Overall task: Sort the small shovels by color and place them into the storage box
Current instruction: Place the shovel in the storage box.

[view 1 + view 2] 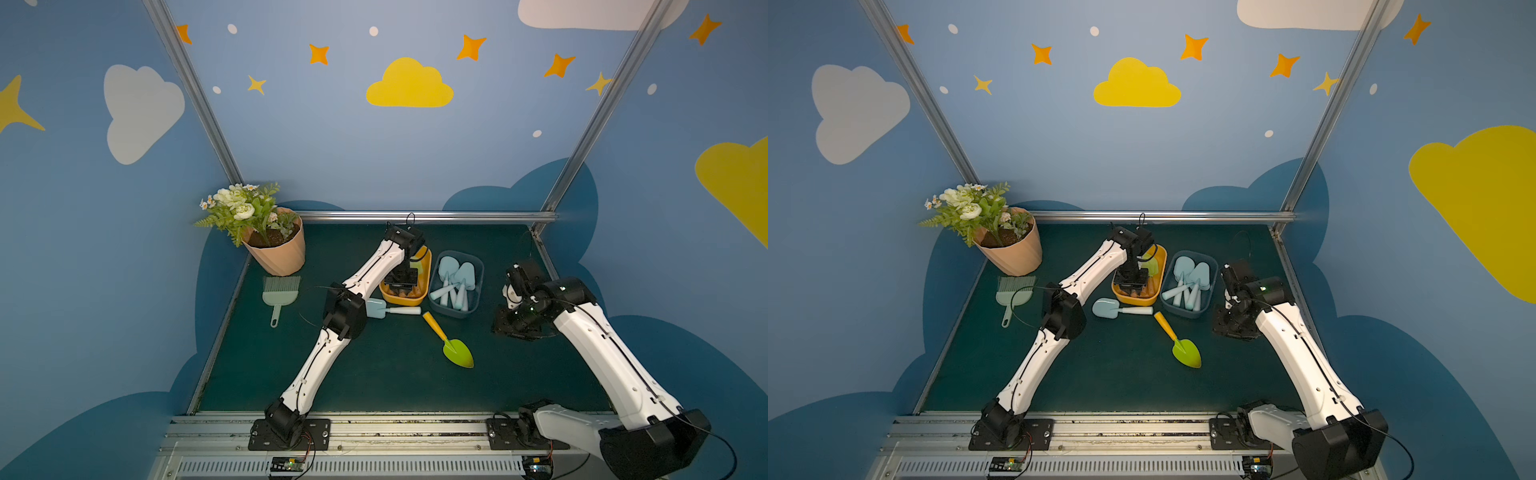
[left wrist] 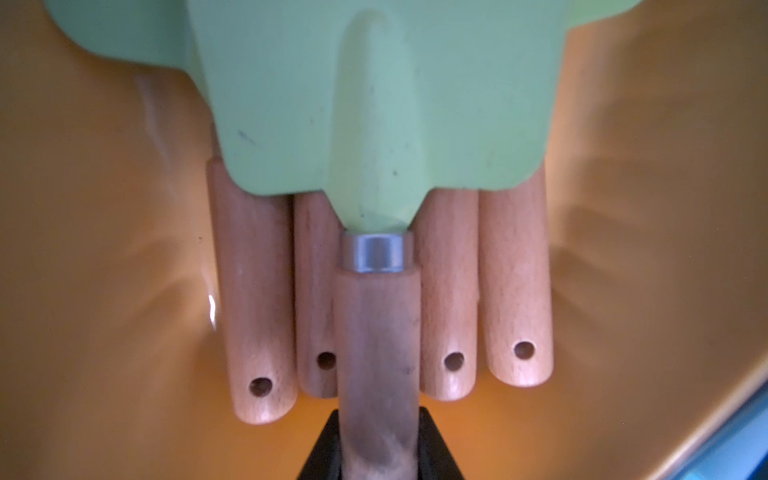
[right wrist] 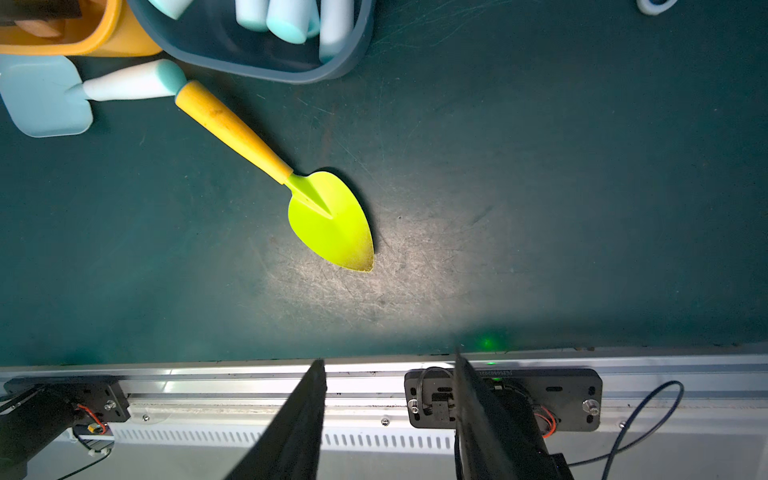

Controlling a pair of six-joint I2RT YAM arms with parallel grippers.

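My left gripper [image 2: 378,415] reaches down into the orange box [image 1: 427,261]. It is shut on the brown wooden handle of a green shovel [image 2: 374,124]. That shovel lies on top of several more wooden-handled green shovels [image 2: 515,291]. Beside it, the grey-blue box [image 1: 451,314] holds several light blue shovels [image 1: 455,276]. On the mat in front of the boxes lie a light blue shovel [image 1: 376,308] and a lime shovel with an orange handle [image 1: 457,352]. My right gripper [image 3: 388,361] hovers open and empty to the right of the boxes.
A potted flower plant [image 1: 276,253] stands at the back left. A grey-green brush [image 1: 280,291] lies in front of the pot. A metal rail [image 1: 374,428] with the arm bases runs along the front edge of the dark green mat [image 1: 374,382].
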